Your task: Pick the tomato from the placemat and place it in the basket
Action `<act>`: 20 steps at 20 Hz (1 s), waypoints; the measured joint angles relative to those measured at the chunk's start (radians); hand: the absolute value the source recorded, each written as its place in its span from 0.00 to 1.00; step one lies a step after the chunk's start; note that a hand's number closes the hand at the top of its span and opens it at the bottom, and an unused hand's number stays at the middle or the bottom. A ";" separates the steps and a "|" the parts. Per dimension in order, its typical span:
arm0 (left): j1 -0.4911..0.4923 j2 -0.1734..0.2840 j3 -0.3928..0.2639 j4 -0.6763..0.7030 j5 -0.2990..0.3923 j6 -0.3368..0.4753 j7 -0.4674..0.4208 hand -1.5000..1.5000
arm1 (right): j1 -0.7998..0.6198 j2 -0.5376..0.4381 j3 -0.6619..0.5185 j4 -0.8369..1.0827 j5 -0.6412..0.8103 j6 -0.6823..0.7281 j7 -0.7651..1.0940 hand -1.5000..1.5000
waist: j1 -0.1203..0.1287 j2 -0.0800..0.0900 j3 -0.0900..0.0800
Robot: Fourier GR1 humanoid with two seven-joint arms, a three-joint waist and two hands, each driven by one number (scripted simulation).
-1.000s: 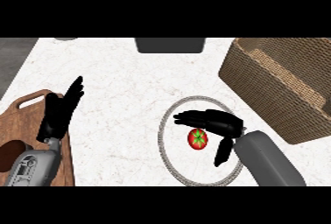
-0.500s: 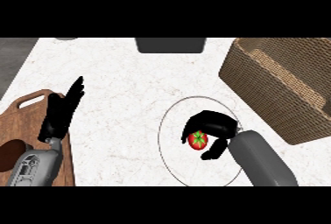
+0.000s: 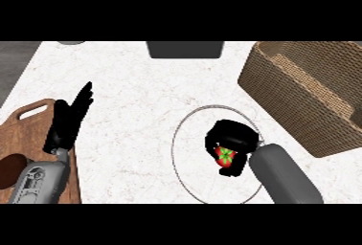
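Observation:
A red tomato [image 3: 225, 158] with a green stalk sits on the round white placemat [image 3: 185, 158] in the lower middle of the head view. My right hand [image 3: 235, 136] is curled over and around the tomato, hiding part of it. The woven basket [image 3: 311, 91] stands at the right edge, up and to the right of the placemat. My left hand [image 3: 69, 120] rests open at the left, fingers pointing up, over the edge of a wooden board.
A wooden cutting board [image 3: 28, 139] with a handle hole lies at the lower left, a dark round thing [image 3: 8, 167] on it. A dark grey box [image 3: 185, 49] stands at the counter's far edge, and a small grey object [image 3: 71, 42] at the top left.
My right hand's fingers have curled from spread out above the tomato to closed round it. The left hand has not moved.

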 measured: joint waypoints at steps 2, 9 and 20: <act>0.008 0.006 0.005 0.006 0.000 -0.002 -0.003 0.50 | 0.018 -0.003 0.013 -0.030 0.058 -0.032 0.112 1.00 | -0.009 -0.006 -0.001; 0.038 0.014 0.021 -0.004 0.010 -0.006 -0.008 0.50 | 0.104 -0.017 0.084 -0.224 0.272 -0.047 0.531 1.00 | -0.029 -0.016 -0.001; 0.053 0.020 0.027 -0.041 0.018 -0.018 0.013 0.50 | 0.361 0.102 0.034 -0.846 0.008 0.234 0.790 1.00 | -0.034 -0.009 0.003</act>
